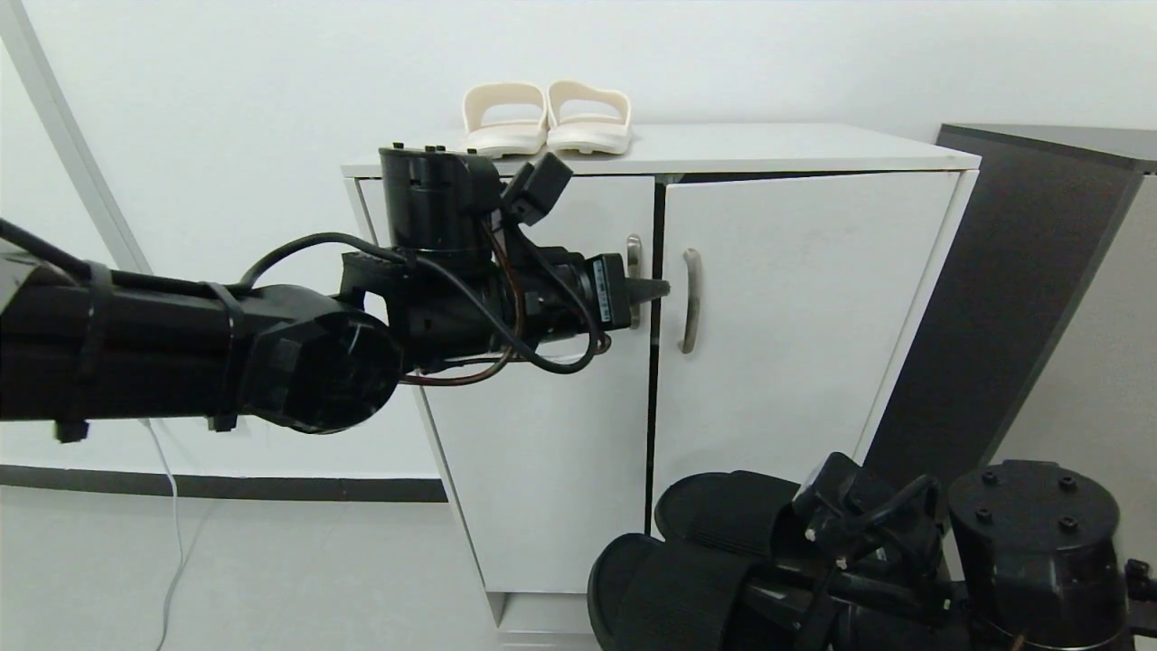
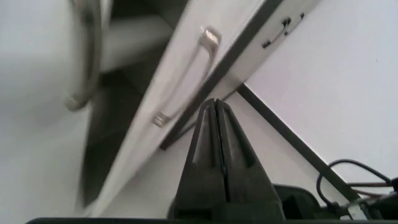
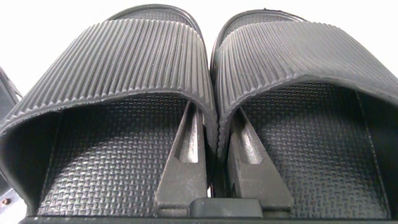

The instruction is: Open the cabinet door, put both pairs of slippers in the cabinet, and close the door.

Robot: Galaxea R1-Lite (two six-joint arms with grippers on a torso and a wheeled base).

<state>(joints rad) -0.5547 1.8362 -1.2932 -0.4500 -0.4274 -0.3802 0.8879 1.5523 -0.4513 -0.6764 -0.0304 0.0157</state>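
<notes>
A white two-door cabinet (image 1: 795,362) stands against the wall. Its right door (image 1: 777,380) looks slightly ajar, with a dark gap along its top and at the middle seam. A cream pair of slippers (image 1: 547,117) sits on the cabinet top. My left gripper (image 1: 660,289) is shut and empty, its tip (image 2: 216,109) just beside the left door's metal handle (image 1: 634,271), near the seam. The right door's handle (image 1: 691,301) is a little further right. Low in front of the cabinet, my right gripper (image 3: 214,155) is shut on the black pair of slippers (image 1: 705,542), pinching their adjoining inner edges.
A dark grey cabinet (image 1: 994,316) stands directly right of the white one. A thin cable (image 1: 172,561) hangs down to the floor at the left, across a black wall stripe (image 1: 226,486). Pale floor lies left of the cabinet.
</notes>
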